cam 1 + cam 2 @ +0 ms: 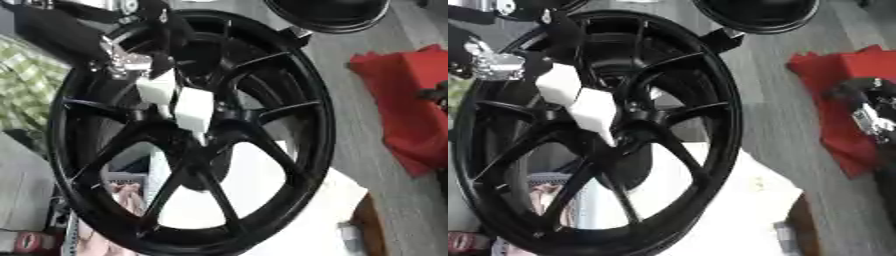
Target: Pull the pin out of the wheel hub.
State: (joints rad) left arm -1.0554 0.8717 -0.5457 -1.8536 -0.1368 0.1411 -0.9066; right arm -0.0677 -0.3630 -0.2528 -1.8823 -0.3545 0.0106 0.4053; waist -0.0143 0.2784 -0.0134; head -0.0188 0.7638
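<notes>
Behind the wheel, a white surface [262,220] is seen through the lower spokes, around 6 o'clock. Just in front of it stands the black wheel [297,150], tilted, filling most of the view.

The hub [206,137] sits roughly dead centre. The pin itself can't really be made out; it's judged to be right where the white blocks are planted, at or just above the hub.

The left hand [179,102] is brought in from about 11 o'clock, dark fingers pointed down toward 5 o'clock and reaching toward the white blocks near the hub. Nothing is actually pinched, since the hand is open. If the pin lies along the axle line, a pull straight out toward the camera is probably what's needed.

The right hand [868,117] is parked at 3 o'clock over a red cloth [411,100], well apart from the wheel; its fingers can't be read.
</notes>
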